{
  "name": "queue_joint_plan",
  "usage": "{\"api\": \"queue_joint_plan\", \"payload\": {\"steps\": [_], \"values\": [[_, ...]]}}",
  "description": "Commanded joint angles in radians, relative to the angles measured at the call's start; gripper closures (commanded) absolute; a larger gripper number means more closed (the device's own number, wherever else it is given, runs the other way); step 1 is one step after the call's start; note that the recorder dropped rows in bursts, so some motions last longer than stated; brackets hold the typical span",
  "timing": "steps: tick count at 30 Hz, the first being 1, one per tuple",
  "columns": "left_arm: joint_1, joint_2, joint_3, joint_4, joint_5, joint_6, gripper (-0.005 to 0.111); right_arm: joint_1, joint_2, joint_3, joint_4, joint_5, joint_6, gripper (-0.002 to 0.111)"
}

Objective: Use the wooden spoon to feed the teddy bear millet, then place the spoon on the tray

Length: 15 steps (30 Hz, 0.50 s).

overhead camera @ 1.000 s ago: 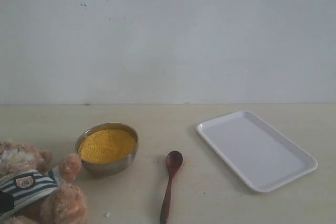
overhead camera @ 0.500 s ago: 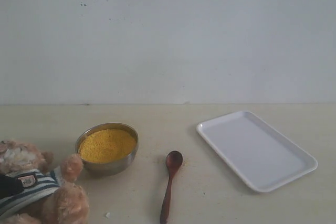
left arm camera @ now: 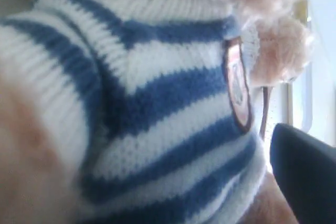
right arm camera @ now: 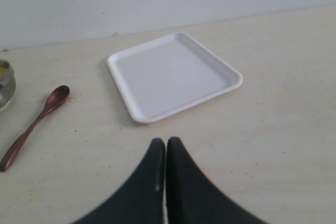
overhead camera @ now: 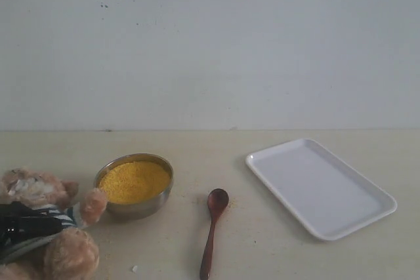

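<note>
Teddy bear [overhead camera: 46,227] sits far left at the table's [overhead camera: 262,254] front edge; just right of it and behind, the bowl [overhead camera: 134,209], millet [overhead camera: 133,181] in it; wooden spoon [overhead camera: 212,227] lies on the table right of the bowl, handle toward the front; tray [overhead camera: 315,185] further right, apart from the spoon.

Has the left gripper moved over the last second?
Yes. The left gripper has moved right and down across the teddy bear's striped shirt, closer to the steel bowl, which stayed put.
</note>
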Motion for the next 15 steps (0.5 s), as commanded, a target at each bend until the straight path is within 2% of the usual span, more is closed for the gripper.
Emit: {"api": "queue_joint_plan", "payload": {"steps": [1,2,4,8,11,15], "values": [[-0.001,0.069,-0.056,-0.009,0.018,0.006,0.008,-0.004,-0.005,-0.001,-0.002,-0.010,-0.003,0.108],[-0.001,0.081,-0.067,-0.009,0.020,0.006,0.016,-0.004,-0.005,-0.001,-0.002,-0.010,-0.003,0.108],[-0.001,0.098,-0.086,-0.009,0.020,0.006,0.039,-0.004,-0.005,-0.001,-0.002,-0.010,-0.003,0.108],[-0.001,0.116,-0.112,-0.009,0.020,0.006,0.100,-0.004,-0.005,-0.001,-0.002,-0.010,-0.003,0.108],[-0.001,0.116,-0.129,-0.009,0.031,0.011,0.103,-0.004,-0.005,-0.001,-0.002,-0.010,-0.003,0.108],[0.001,0.116,-0.129,-0.009,0.128,0.011,0.103,-0.004,-0.005,-0.001,-0.002,-0.010,-0.003,0.108]]}}
